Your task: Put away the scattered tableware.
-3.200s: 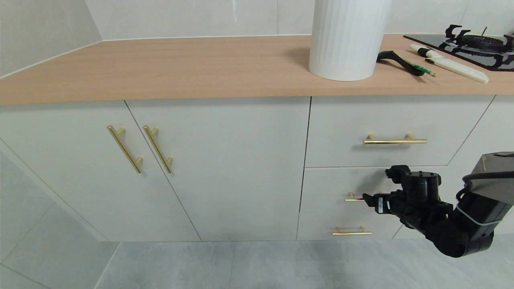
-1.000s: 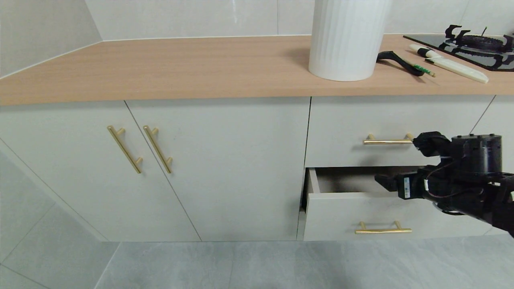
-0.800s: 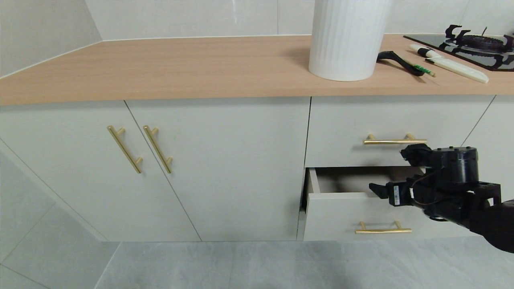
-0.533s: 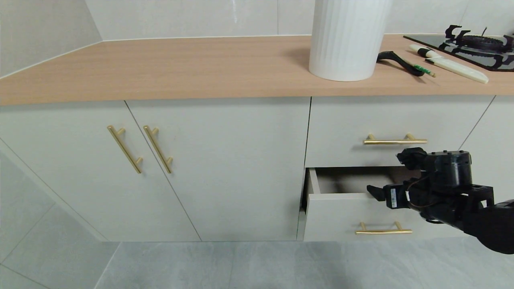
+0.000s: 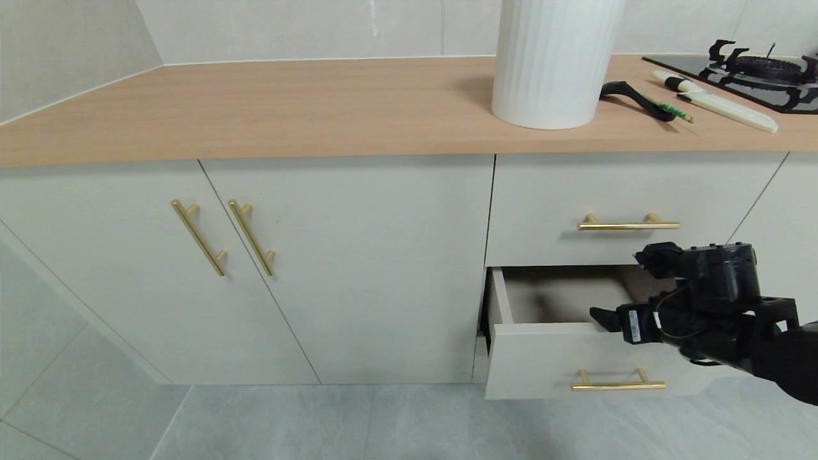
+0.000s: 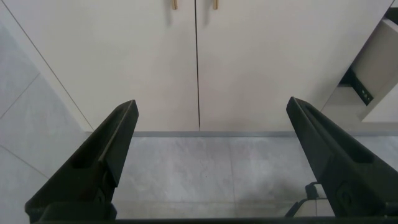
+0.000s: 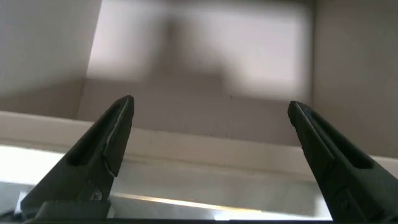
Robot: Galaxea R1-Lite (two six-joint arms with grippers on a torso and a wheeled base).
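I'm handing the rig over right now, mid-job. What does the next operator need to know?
Right gripper: open, empty, at the top edge of the partly open drawer.
Left gripper: open, empty, low in front of the cabinet doors.
Tableware: the black-handled utensil, green-tipped stick and white knife lie on the counter, between the white ribbed container and the stove.
Done: drawer open; the part of its inside that shows holds nothing.
Left: move every piece into the drawer, then probably close it.
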